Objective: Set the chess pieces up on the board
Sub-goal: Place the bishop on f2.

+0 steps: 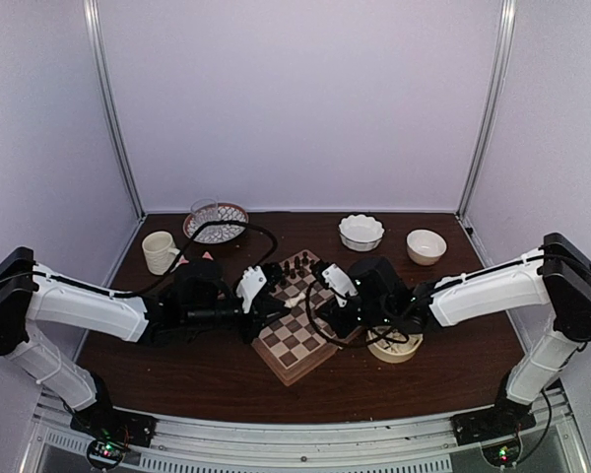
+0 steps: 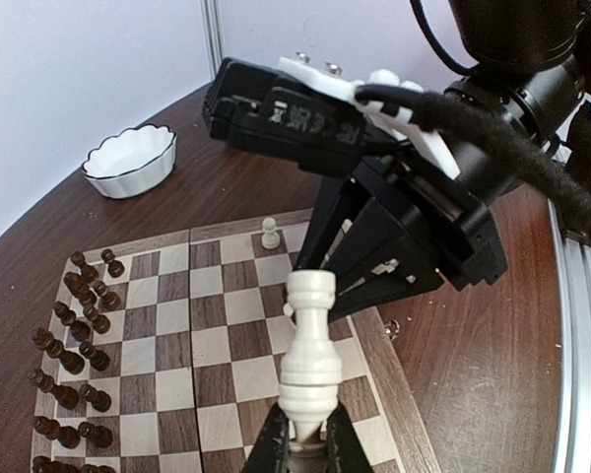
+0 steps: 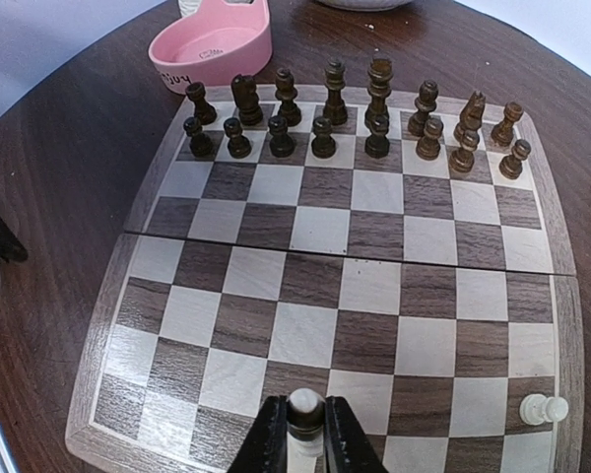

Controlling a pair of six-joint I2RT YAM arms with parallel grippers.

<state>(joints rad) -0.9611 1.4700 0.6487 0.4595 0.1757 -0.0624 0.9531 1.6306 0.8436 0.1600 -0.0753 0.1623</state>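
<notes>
Over near edge of board (image 3: 335, 286), both arms crowd close. Note left pincer (image 2: 300, 434) clenched on foot of cream rook (image 2: 310, 345), head pointing toward right arm (image 2: 374, 128). Note right pincer (image 3: 303, 434) clenched on cream piece (image 3: 305, 409), kind hard to tell, low over near row. Lone cream pawn (image 2: 270, 233) stands nearby; dark pieces (image 3: 355, 118) line far rows.

Risks:
- arms bump, cable snags, pawn knocked over
- rook gripped by foot likely topples on release
- drop from height, piece rolls onto table (image 3: 79, 197)
</notes>
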